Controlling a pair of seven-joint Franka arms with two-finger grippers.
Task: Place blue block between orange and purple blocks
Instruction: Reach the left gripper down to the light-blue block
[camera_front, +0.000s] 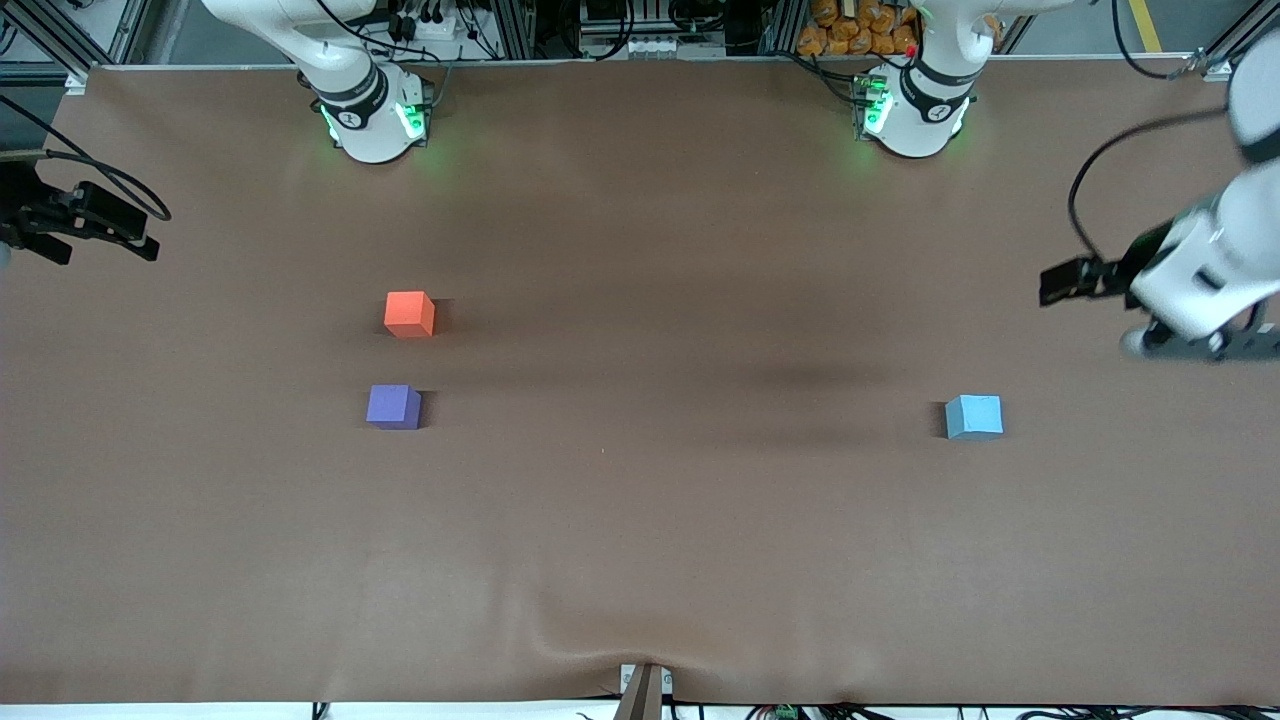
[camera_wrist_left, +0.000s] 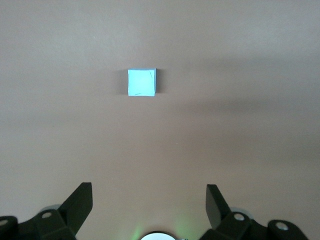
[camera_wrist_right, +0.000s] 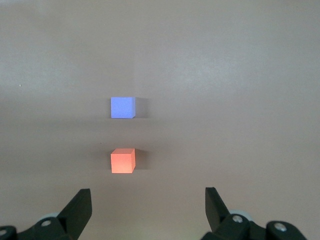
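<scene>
— Sky-blue, matte, one item: the blue block (camera_front: 974, 416) sits flat on the brown table (camera_front: 640, 560) toward the left arm's end, well apart from the other two. We list it as untouched.

— Agreed. Second and third items: the orange block (camera_front: 409, 314) and the purple block (camera_front: 393, 407), toward the right arm's end, the purple one nearer the front camera, a bare strip of table between them. They stand apart, not touching.

— Grippers next. We see the left gripper (camera_wrist_left: 149, 206) up over the table's edge at the left arm's end, fingers spread wide, nothing between them; its wrist view has the blue block ahead and below. The right gripper (camera_wrist_right: 148, 207) hangs off the right arm's end of the table, fingers likewise spread and empty. We judge that arm to be waiting.

— Step in hand?

— By our reckoning the very first one: the approach to the blue block, already begun. The move calls for the left gripper to travel over the block, come down with its fingers straddling two facing sides, and close squarely.

— Orientation entry?

— A cube, so we record no long axis. It sits square to the table's edges, one face toward the front camera, so we need not twist the wrist to match its faces. The gap it must later fit looks only modestly wider than the block, though we cannot be sure.
</scene>
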